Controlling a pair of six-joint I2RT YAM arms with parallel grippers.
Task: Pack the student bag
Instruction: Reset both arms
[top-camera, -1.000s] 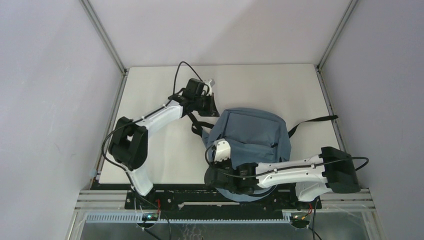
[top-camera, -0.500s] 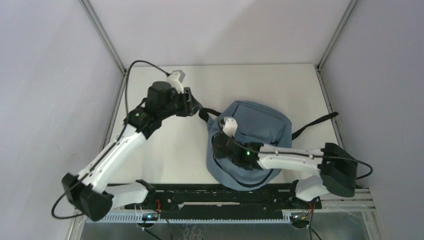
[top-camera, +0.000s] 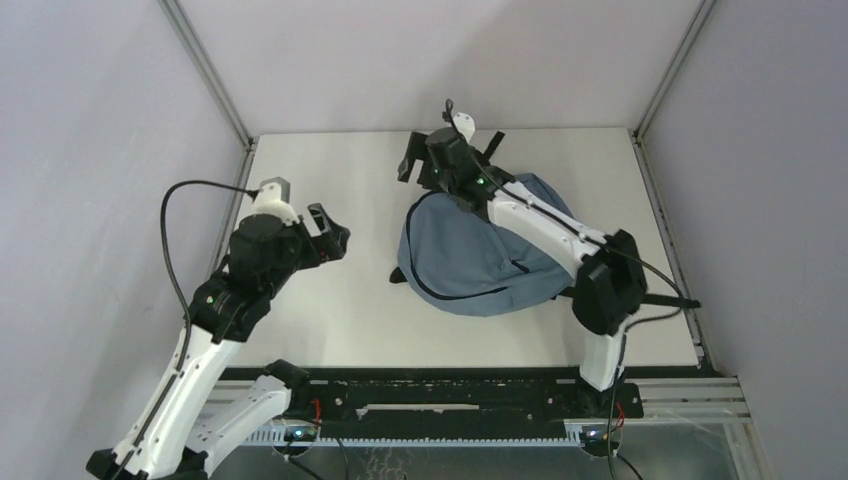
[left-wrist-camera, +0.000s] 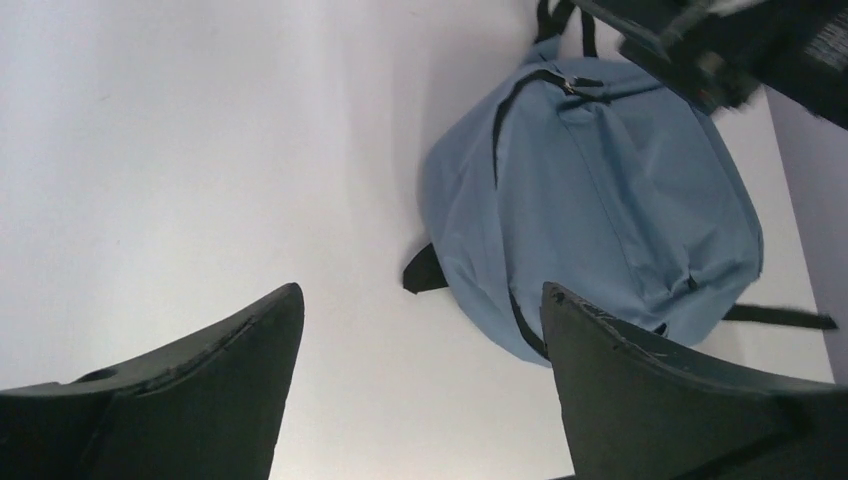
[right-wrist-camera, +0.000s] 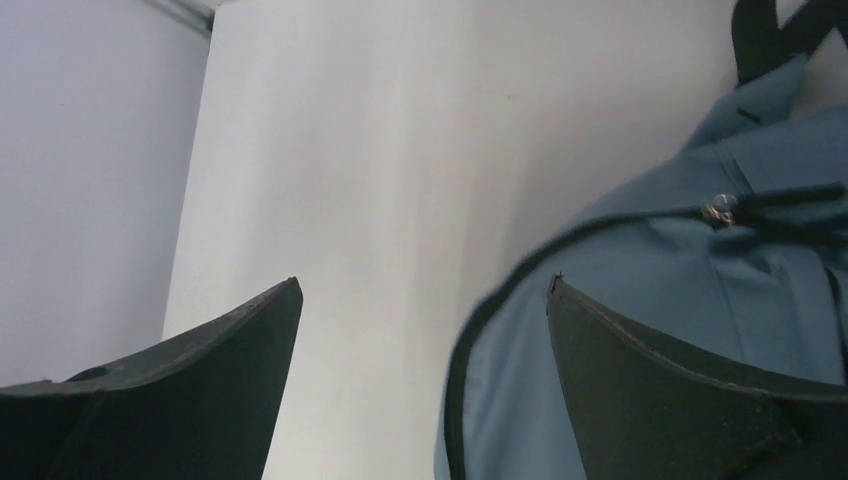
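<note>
The student bag (top-camera: 480, 250) is a dusty-blue backpack with black zipper trim, lying flat on the white table right of centre. My left gripper (top-camera: 332, 232) hangs open to the left of it, apart from it, with nothing between its fingers. From the left wrist, the bag (left-wrist-camera: 610, 190) lies ahead and to the right of the left gripper (left-wrist-camera: 420, 300). My right gripper (top-camera: 450, 158) is open at the bag's far-left top edge. In its wrist view, the right gripper (right-wrist-camera: 422, 290) has the bag's zipper edge (right-wrist-camera: 470, 370) between its spread fingers, and a metal zipper pull (right-wrist-camera: 718, 210) shows higher up.
A black strap (top-camera: 665, 298) trails from the bag toward the table's right edge, and a short strap end (top-camera: 398, 275) pokes out on its left. Bare white table (top-camera: 330, 310) lies between my left gripper and the bag. Grey walls and metal frame posts (top-camera: 205, 70) enclose the table.
Both grippers went from shut to open. My left arm drew back left, away from the bag. My right arm swung from the bag's near side to its far top edge; the bag shifted.
</note>
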